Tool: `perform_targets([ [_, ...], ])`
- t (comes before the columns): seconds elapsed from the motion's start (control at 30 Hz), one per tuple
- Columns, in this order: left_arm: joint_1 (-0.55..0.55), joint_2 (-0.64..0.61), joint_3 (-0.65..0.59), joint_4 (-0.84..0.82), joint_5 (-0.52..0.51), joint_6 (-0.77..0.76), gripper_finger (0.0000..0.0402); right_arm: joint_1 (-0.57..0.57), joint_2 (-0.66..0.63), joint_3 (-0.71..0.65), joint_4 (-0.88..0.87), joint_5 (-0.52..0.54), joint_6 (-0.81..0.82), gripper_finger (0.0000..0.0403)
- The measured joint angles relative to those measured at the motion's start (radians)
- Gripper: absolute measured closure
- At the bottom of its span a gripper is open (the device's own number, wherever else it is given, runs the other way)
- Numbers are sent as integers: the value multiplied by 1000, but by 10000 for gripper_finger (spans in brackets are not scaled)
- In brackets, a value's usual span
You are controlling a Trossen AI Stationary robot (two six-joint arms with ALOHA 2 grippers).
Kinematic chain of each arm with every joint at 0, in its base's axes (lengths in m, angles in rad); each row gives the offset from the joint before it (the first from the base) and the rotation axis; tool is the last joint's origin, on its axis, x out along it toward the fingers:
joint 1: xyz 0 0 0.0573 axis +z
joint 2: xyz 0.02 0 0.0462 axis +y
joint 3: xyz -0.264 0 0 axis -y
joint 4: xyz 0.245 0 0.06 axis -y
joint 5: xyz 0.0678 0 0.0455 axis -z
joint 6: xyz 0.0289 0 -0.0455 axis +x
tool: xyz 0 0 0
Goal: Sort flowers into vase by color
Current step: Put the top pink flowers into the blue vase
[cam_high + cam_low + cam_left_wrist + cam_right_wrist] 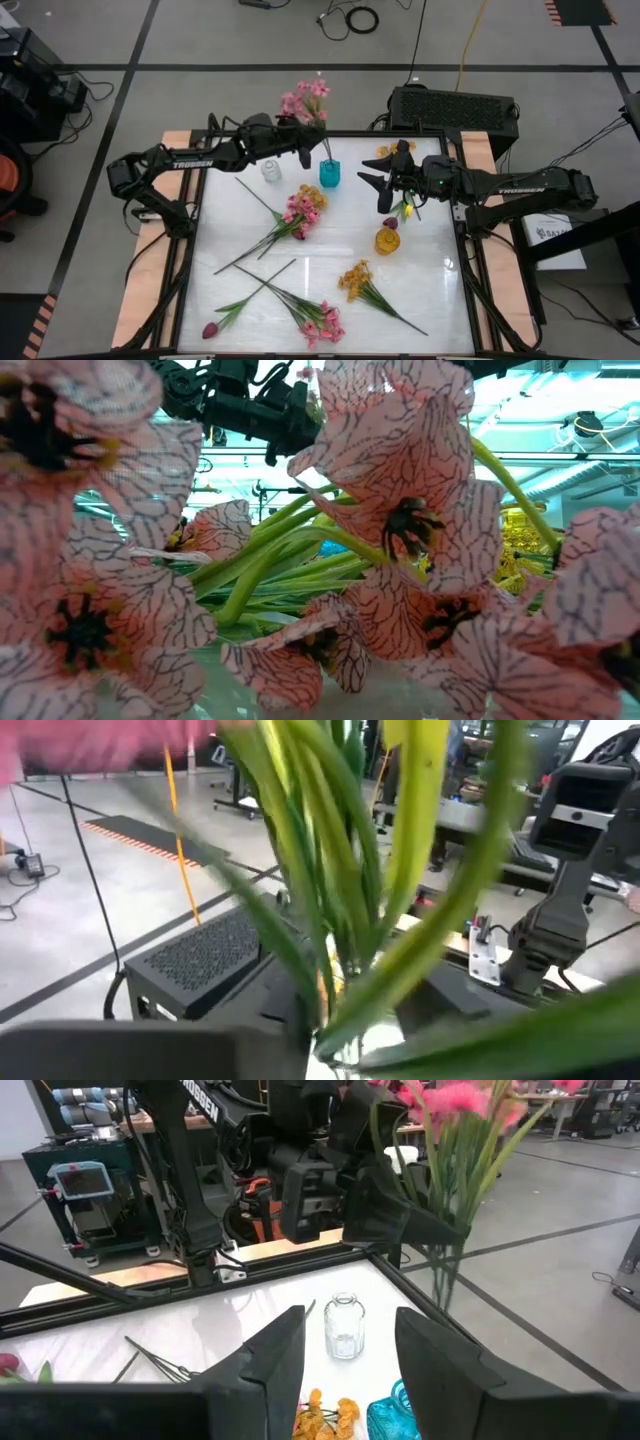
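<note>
The left gripper (304, 150) is opening around the pink flower spray (306, 101), stems pointing down into the teal vase (329, 174) just beyond its fingertips. The right gripper (372, 185) hangs spread open.

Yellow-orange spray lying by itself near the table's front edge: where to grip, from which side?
Grip the yellow-orange spray on its bare green stem, not the soft blossom cluster. It lies flat on the table, so come straight down from above and close across the stem. The stem trails toward the right arm's side, apart from the pink spray beside it.
</note>
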Motion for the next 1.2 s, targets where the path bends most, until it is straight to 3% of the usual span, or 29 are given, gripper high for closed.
perform_targets([
  [0.23, 3, 0, 0, -55, -2, 0, 194, 1, 0, 0, 0, 0, 2, 255],
  [0.53, 12, 0, 0, -157, 20, 5, 154, 1, 0, 0, 0, 0, 2, 255],
  [0.87, 32, -57, -2, -268, -51, 80, 141, 1, 0, -1, -43, -1, 3, 255],
  [1.03, 43, -122, -1, -354, 40, 90, 141, 1, 0, -1, -77, -3, 17, 255],
  [1.2, 45, -188, -1, -528, 51, 130, 141, 1, 0, -1, -103, -4, 44, 255],
])
